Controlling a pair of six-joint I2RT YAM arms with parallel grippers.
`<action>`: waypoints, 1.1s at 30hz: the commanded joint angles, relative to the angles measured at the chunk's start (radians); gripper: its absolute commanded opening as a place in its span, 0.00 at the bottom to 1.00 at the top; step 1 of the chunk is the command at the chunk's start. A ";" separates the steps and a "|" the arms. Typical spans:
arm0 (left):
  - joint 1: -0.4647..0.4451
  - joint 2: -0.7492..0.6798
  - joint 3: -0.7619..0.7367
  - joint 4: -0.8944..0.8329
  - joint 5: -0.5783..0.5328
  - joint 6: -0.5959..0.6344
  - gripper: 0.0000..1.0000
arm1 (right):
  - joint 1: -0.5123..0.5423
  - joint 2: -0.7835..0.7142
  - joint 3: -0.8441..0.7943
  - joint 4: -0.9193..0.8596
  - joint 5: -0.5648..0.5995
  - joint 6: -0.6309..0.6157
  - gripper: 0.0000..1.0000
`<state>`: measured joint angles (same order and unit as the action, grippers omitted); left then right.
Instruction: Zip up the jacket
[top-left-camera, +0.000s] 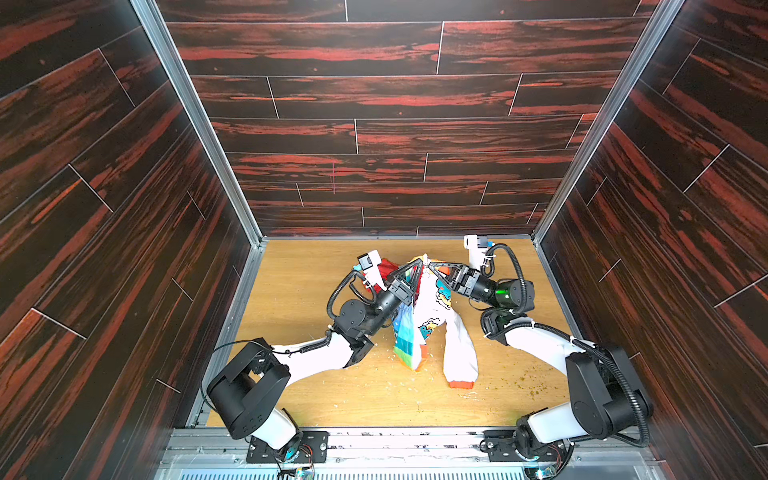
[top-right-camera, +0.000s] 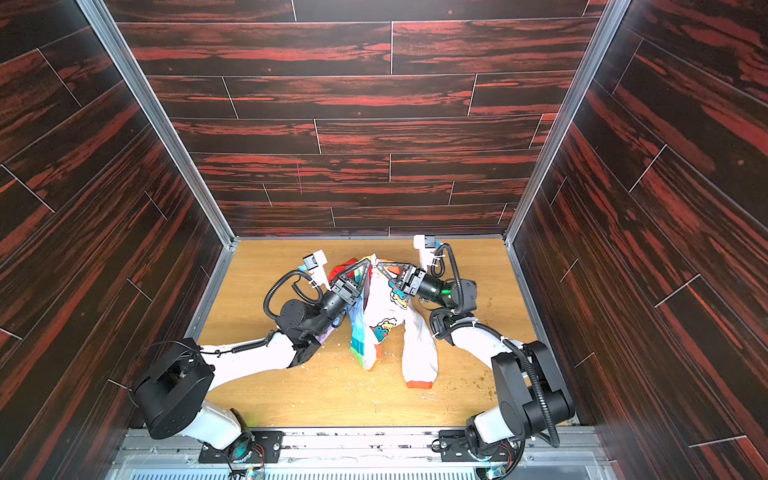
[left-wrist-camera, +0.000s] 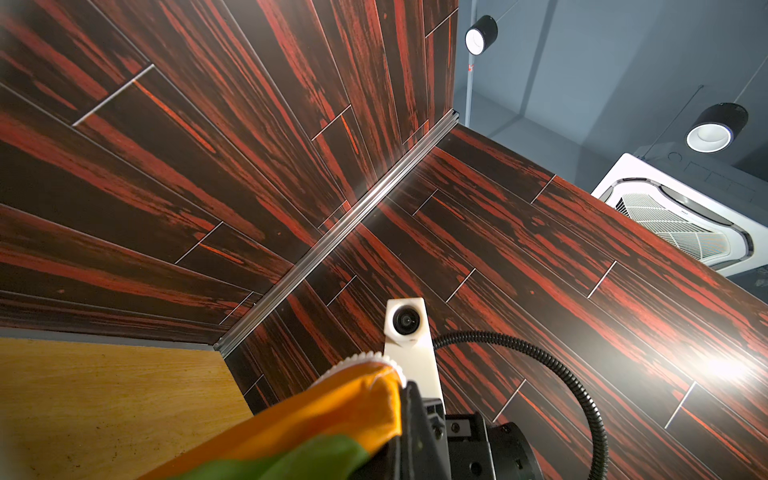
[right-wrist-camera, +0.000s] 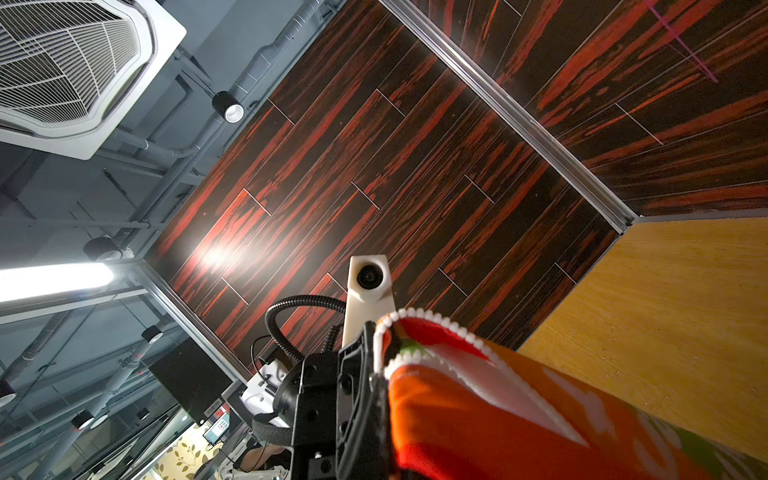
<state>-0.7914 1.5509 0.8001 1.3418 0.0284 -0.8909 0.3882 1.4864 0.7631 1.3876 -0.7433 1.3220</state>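
Above the desk (top-left-camera: 316, 374), we logged left end effector (top-left-camera: 416, 269) and right end effector (top-left-camera: 432, 267) each clenched on the jacket (top-left-camera: 428, 307) at its collar, with the teeth (right-wrist-camera: 440, 322) unmeshed there; next, we judged, came aligning both rows.

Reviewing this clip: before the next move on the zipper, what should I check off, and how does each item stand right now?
1. Left claw shut on the jacket near its top edge: ok.
2. Right claw shut on that top edge too: ok.
3. Zipper teeth joined at the top: not ok; two rows stand apart in the right wrist view.
4. Slider position: cannot tell; no view shows it.
5. White sleeve hangs above the table, apart from both arms: ok.
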 joint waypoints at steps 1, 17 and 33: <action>-0.006 -0.013 -0.010 0.053 -0.004 -0.008 0.00 | 0.005 -0.021 0.025 0.028 0.016 -0.020 0.00; -0.005 -0.011 -0.016 0.054 -0.006 -0.008 0.00 | 0.005 -0.029 0.026 0.033 0.013 -0.014 0.00; -0.005 0.010 -0.018 0.055 -0.013 -0.011 0.00 | 0.005 -0.021 0.022 0.060 -0.004 0.001 0.00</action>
<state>-0.7914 1.5517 0.7864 1.3548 0.0174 -0.8982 0.3882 1.4853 0.7639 1.3777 -0.7460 1.3087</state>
